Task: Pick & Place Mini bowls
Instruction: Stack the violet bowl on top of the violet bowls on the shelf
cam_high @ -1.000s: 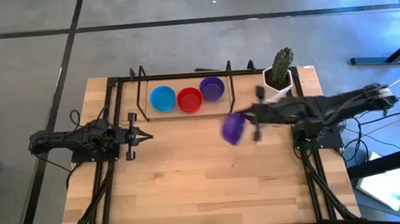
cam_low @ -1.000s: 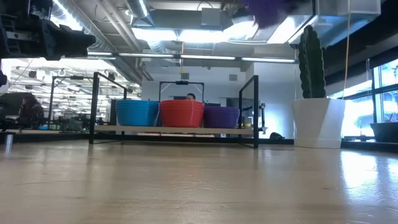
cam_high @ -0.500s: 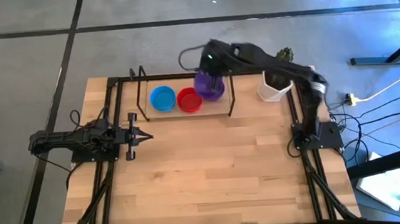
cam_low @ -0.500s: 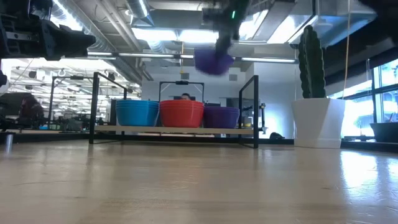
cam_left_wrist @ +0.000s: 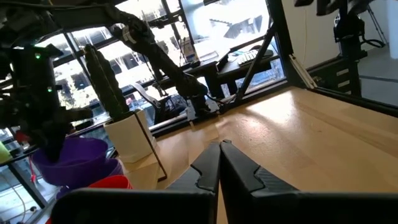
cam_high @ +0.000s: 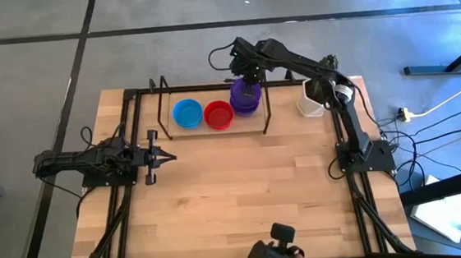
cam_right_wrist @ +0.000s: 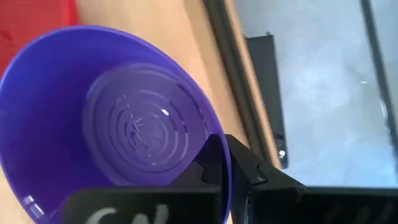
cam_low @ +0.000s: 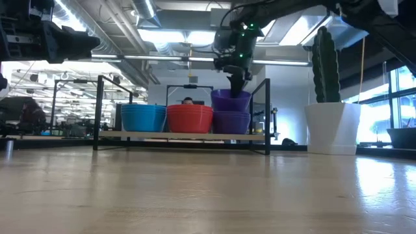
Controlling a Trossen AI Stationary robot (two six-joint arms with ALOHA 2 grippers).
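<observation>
Right claw (cam_low: 236,89) swung purple round plastic mini bowl (cam_low: 231,100) from mid-surface onto purple stack (cam_low: 231,121) in black wire rack (cam_low: 267,116); claw clamped on rim, release pending. Left claw (cam_high: 169,157) shut, idle.

My rig stands in a robotics lab or industrial workshop. The pale wooden bench top (cam_high: 236,194) carries a black metal frame (cam_low: 182,133) and sits on a grey concrete floor (cam_high: 208,56). Beyond it I see exposed ceiling ducts and pipes (cam_low: 123,39), strip lights (cam_low: 188,36), further workbenches at far left (cam_low: 39,127), and large windows at right (cam_low: 396,97). Loose cables (cam_high: 429,142) trail beside the bench.
</observation>
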